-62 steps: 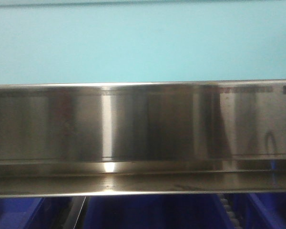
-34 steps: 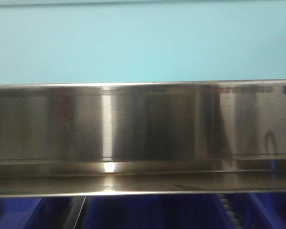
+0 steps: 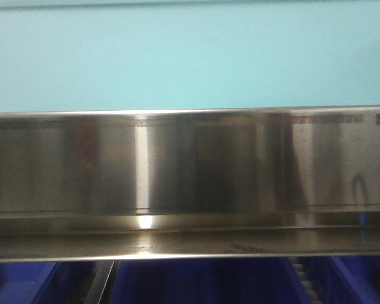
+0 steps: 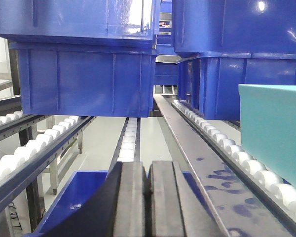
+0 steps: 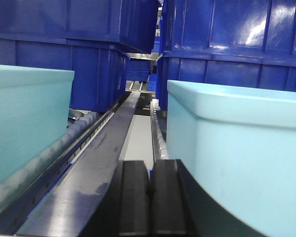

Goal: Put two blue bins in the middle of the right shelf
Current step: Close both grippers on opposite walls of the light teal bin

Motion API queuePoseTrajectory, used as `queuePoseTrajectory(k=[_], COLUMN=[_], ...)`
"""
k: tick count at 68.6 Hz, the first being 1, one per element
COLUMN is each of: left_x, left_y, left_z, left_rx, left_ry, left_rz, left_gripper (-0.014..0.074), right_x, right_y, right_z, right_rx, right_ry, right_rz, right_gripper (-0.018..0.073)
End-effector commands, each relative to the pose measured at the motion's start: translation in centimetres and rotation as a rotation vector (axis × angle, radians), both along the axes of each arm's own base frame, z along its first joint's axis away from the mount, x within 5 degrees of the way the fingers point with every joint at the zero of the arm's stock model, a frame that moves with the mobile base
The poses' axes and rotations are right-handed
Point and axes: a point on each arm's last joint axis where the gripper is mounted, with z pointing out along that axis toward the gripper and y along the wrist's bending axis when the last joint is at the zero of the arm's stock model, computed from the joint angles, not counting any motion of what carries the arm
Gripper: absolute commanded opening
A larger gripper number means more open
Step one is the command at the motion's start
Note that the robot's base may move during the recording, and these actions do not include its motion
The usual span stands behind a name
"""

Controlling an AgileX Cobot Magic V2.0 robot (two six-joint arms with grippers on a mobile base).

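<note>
From the right wrist, a pale sky-blue plastic rectangular bin [image 5: 24, 118] sits at 9 o'clock and a second pale bin [image 5: 237, 158] at 3 o'clock. The black right gripper [image 5: 149, 170] is at 6 o'clock between them, pressed together and empty. The black left gripper [image 4: 148, 170] is likewise closed on nothing. Front on, a pale bin wall [image 3: 190, 57] fills 12 o'clock above the shiny brushed stainless-steel shelf rail [image 3: 190, 164].

The two pale blue bins [image 5: 246, 163] are smooth, matt plastic. The shelf rail [image 3: 190, 171] is shiny brushed steel. The dark blue bins [image 4: 89, 84] are glossy plastic.
</note>
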Motion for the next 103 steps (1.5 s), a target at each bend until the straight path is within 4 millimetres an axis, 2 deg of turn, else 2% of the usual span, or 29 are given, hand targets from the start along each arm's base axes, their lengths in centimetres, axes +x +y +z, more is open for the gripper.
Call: queuePoseTrajectory(k=[1,13,21,25,32,41,51,61,70,79,91,103], left_x=[-0.1,-0.1,-0.1,-0.4,-1.2,-2.4,-1.9,0.6,4.6,8.8,13.6,17.2], left_y=[0.0,0.0,0.0,0.0,0.1,0.2,0.3,0.4,0.6,1.0,1.0,1.0], left_z=[0.3,0.4,0.5,1.7,4.4,8.3,12.8,16.4,19.5,21.6,22.8,21.0], left_rx=[-0.006,0.011,0.013,0.01,0.008,0.004,-0.004,-0.013,-0.007,0.028,0.03,0.022], left_ry=[-0.027,-0.038,-0.03,-0.025,-0.024,-0.034,0.038,0.18,0.341,0.433,0.451,0.523], left_rz=[-0.004,-0.004,-0.003,0.003,0.013,0.025,0.034,0.042,0.06,0.089,0.083,0.072], left_gripper=[-0.0111,-0.0111,-0.0111,-0.0111,-0.0111,-0.0111,-0.0111,-0.0111,-0.0111,-0.0111,-0.0111,-0.0111], right_x=[0.0,0.0,-0.2,-0.3,-1.0,-2.1,-2.1,0.0,2.8,6.4,10.4,13.0], right_y=[0.0,0.0,0.0,0.0,-0.1,-0.2,-0.2,0.0,0.2,0.4,0.7,0.9], right_z=[0.2,0.2,1.4,1.8,4.6,8.0,12.1,15.4,18.0,19.4,18.9,17.2], right_rx=[0.003,0.003,0.013,0.015,0.016,0.01,0.004,0.0,-0.007,-0.013,-0.019,-0.026], right_ry=[-0.021,-0.023,-0.156,-0.176,-0.192,-0.102,-0.019,0.039,0.139,0.221,0.294,0.39], right_rz=[-0.003,-0.003,-0.002,0.0,-0.001,-0.003,-0.004,-0.004,-0.005,-0.005,-0.005,-0.005], right_gripper=[-0.0163,-0.0163,-0.0163,-0.0163,-0.0163,-0.0163,-0.0163,-0.0163,-0.0163,-0.0163,-0.0163,-0.0163])
